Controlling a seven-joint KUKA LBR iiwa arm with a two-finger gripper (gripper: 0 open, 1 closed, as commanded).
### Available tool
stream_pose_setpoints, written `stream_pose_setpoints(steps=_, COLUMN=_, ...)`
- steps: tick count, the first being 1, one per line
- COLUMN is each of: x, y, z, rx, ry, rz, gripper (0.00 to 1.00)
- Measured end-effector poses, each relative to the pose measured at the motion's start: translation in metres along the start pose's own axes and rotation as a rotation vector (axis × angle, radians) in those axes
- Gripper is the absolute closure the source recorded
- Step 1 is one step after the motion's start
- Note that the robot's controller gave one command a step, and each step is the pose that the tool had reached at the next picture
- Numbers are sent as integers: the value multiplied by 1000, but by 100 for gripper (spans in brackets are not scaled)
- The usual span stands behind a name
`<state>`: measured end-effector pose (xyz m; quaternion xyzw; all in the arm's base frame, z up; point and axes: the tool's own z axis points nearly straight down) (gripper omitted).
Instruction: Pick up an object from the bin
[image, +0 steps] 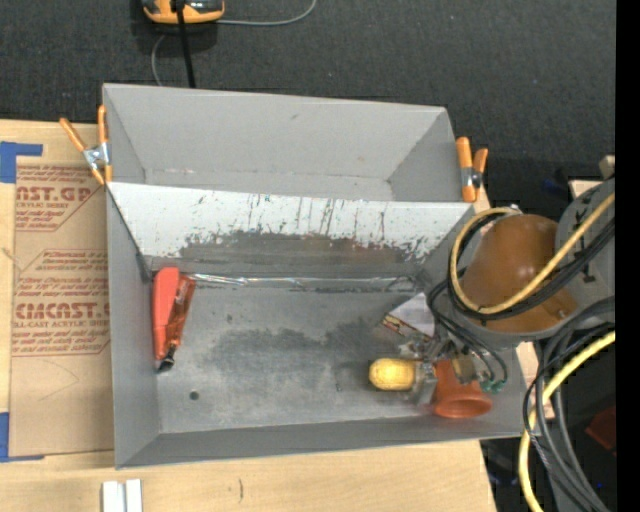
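Against the left wall of the grey bin (280, 150) lies a long red tool with a black tip, well apart from everything else. Toward the right end of the floor sits a small yellow rounded thing (392, 375) (lemon-like), with the gripper (428, 358) low just beside its right end; whether it is spread or closed I cannot tell. Further right, an orange cup (462, 398) lies tipped near the front-right corner, with a white card (410, 320) just behind the gripper.
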<state>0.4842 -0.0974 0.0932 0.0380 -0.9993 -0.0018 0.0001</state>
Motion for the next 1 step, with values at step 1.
stream_pose_setpoints(steps=1, x=-1, y=10, z=-171, rx=2, ry=-8, rz=9, gripper=100)
